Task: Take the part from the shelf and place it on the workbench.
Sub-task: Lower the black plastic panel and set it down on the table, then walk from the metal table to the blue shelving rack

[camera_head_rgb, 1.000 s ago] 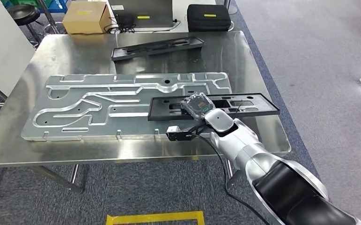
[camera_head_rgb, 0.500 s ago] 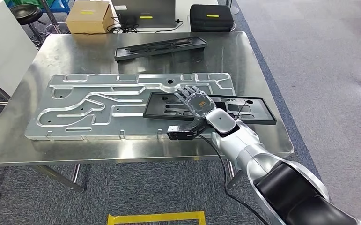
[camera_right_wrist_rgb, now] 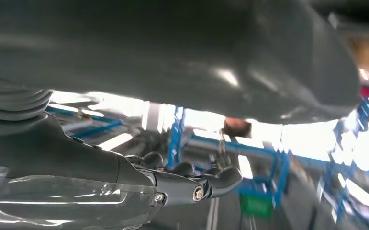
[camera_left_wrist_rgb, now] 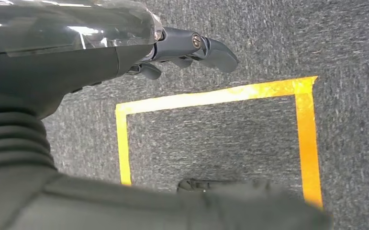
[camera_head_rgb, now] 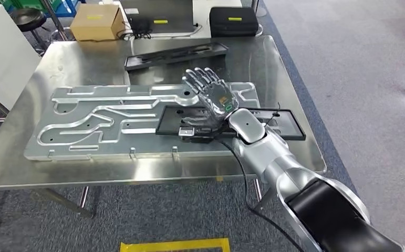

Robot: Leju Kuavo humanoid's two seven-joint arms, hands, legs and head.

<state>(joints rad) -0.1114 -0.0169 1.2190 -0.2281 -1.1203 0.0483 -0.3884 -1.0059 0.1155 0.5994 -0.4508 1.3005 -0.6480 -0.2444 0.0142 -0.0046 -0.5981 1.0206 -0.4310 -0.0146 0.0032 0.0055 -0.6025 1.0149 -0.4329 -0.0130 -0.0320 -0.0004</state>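
A long black tray-like part [camera_head_rgb: 281,127] lies flat on the workbench [camera_head_rgb: 63,58], its left end resting on a big machined aluminium plate [camera_head_rgb: 105,123]. My right hand [camera_head_rgb: 209,94] hovers above the part's left half with its fingers spread apart and lifted off it, holding nothing. Seen from the right wrist, its fingers [camera_right_wrist_rgb: 196,184] stretch out in the air against a blurred background. My left hand [camera_left_wrist_rgb: 187,48] hangs at my side above grey carpet, with nothing in it.
A second black part [camera_head_rgb: 176,54] lies at the back of the bench. Behind the bench are a cardboard box [camera_head_rgb: 96,21] and a black case [camera_head_rgb: 235,20]. Yellow tape [camera_left_wrist_rgb: 216,98] marks a square on the floor.
My right hand, earlier open on the black part, has risen off it, swinging up and away. The part now lies free, shifted slightly left.
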